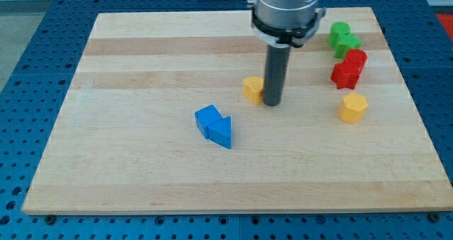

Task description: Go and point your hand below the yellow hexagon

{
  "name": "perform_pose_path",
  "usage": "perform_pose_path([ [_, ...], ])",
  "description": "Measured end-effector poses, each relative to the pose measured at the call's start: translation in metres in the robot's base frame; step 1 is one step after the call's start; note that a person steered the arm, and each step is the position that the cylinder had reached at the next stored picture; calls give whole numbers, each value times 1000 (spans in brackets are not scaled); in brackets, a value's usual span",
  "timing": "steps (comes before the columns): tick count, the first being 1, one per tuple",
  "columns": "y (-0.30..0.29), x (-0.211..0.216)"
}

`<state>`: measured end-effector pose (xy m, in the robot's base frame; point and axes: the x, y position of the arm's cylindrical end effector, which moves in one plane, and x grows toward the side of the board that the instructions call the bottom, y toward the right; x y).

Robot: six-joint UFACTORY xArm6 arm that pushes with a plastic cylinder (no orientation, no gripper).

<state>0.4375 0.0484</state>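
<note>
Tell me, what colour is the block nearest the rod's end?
Yellow block, touching my tip on its left; the camera view shows it.

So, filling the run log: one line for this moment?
my tip: right of small yellow block | yellow hexagon: far right, untouched | step: not done

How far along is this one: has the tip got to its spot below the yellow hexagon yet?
Not yet. Done: nothing I can confirm. In hand: my tip sits beside the small yellow block near the board's middle, on its right. Left: the yellow hexagon lies further toward the view's right, under the red blocks, and the wood just below it is bare. My tip has to travel right and slightly down to get there.
</note>
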Motion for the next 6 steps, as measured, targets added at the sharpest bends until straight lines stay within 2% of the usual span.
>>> perform_pose_path([
  [2, -81, -35],
  [3, -81, -25],
  [5, 58, 30],
  [6, 95, 70],
])
